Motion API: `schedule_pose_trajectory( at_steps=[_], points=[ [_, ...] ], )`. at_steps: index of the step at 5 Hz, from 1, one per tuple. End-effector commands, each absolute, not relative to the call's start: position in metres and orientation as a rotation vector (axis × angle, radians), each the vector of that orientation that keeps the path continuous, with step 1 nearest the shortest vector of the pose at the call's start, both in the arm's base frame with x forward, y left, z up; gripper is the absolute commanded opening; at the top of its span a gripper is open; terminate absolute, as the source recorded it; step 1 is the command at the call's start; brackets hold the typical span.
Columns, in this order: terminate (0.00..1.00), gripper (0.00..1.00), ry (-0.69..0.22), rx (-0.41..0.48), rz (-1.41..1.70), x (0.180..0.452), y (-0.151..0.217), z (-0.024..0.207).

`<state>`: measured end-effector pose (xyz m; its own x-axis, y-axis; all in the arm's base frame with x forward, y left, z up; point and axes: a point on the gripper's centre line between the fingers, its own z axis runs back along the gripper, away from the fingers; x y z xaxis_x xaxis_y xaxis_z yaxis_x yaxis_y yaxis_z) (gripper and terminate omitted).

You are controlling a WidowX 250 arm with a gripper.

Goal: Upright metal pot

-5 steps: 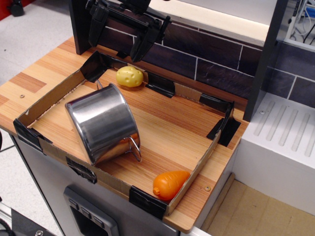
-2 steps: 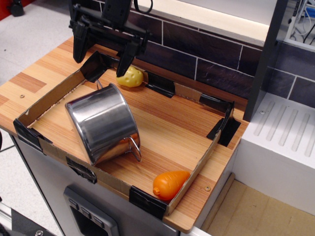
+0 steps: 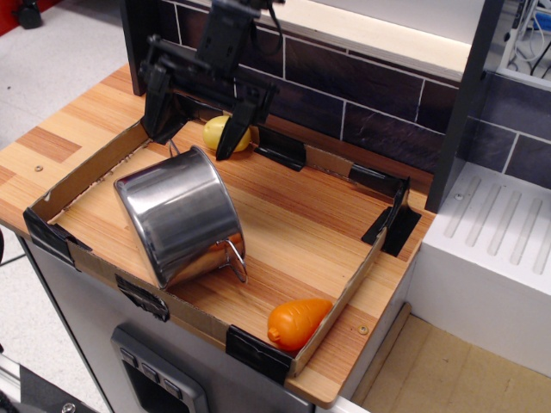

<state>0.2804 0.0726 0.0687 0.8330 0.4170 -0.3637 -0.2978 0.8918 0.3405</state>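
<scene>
The metal pot [image 3: 179,213] lies tipped over on its side in the left part of a low cardboard tray [image 3: 344,288], its shiny curved wall turned toward the camera and its mouth facing down and right. One wire loop handle [image 3: 234,261] rests on the wood by its rim. My gripper [image 3: 195,138] hangs open just above the pot's far upper edge, its two black fingers spread wide and holding nothing.
A yellow toy potato [image 3: 220,132] sits at the tray's back wall, partly behind the right finger. An orange toy carrot [image 3: 298,322] lies in the front right corner. A dark tiled wall [image 3: 362,99] rises behind and a white drain rack [image 3: 495,241] stands to the right.
The gripper has moved down and closer to the pot, now partly covering the potato. The pot, potato and carrot have not moved.
</scene>
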Motion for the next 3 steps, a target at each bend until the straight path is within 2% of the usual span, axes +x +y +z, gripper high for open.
schedule_pose_trajectory(
  at_steps=[1,3],
  points=[
    [0.00,1.00,0.459,0.312,0.358,0.280,0.070,0.069],
    [0.00,1.00,0.448,0.337,0.352,0.268,0.069,0.052]
  ],
)
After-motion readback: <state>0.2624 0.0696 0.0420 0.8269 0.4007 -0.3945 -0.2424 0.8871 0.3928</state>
